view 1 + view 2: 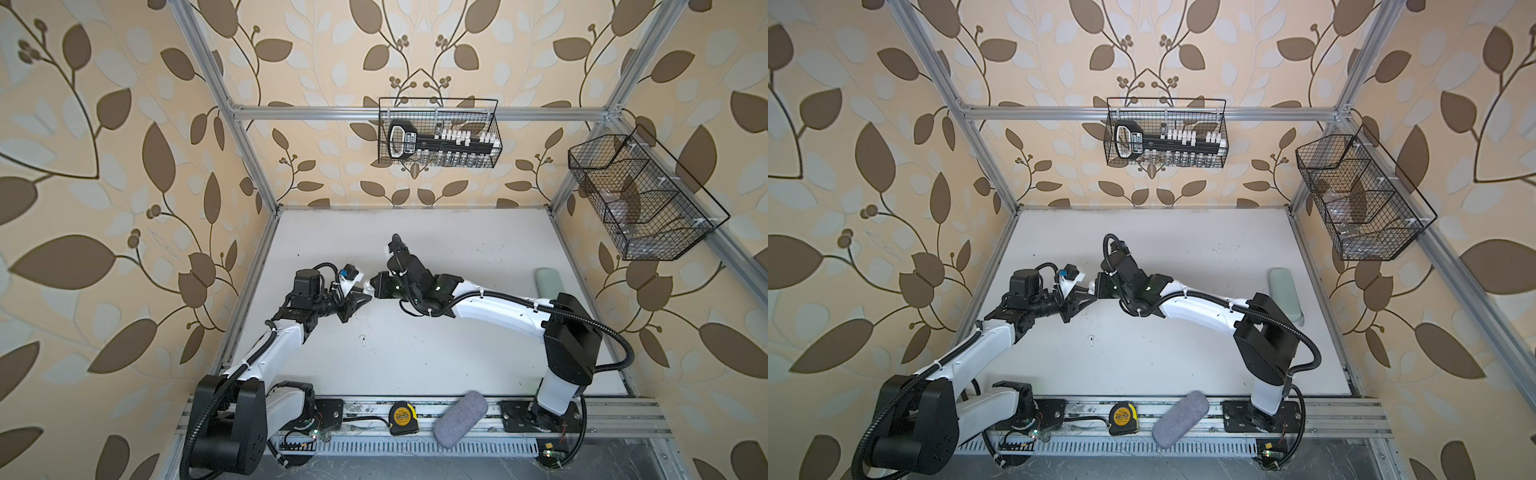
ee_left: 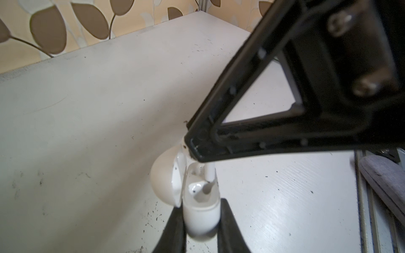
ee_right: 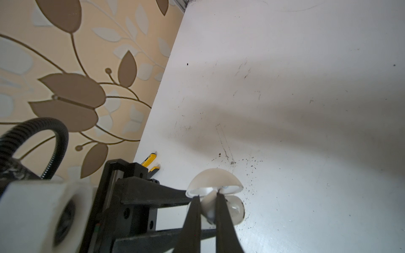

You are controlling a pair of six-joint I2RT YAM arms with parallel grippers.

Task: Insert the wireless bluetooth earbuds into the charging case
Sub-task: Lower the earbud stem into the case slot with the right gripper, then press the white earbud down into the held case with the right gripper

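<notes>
Mid-insertion, by the look of it. Left claw [image 2: 200, 206] clamped on the lower body of the charging case [image 2: 201, 221], lid [image 2: 164, 177] hinged open to one side, mouth turned toward the other arm. Right claw [image 3: 208, 197] pinched tight on a white earbud [image 3: 208, 207], stem tip at or just inside a socket in the left wrist view; seated or not, cannot tell. Case apparently held above the tabletop [image 1: 457, 353] rather than resting on it, left of the middle in both top views.

Next, probably: press the stem straight down along the socket's line with the case kept steady, and let go only after a flush seat. Little margin here. Risk of a tilted stem jamming on the socket rim, or of so small and slick a bud popping out of the pinch. Closest obstruction: the lid itself, just beside the right claw's fingers.

After that, likely a fetch of the loose earbud [image 1: 363, 340], lying alone on the tabletop nearer the robot's base than the claws, clear of both arms.

Farther out, along the front rail: tape measure [image 1: 401, 417] and grey pouch [image 1: 459, 417], well apart from the work. Near the tabletop's right edge, partly hidden by the right arm: pale green case [image 1: 547, 278]. Farthest, on the walls: back basket [image 1: 438, 133] and side basket [image 1: 640, 199]. No other earbuds visible.
</notes>
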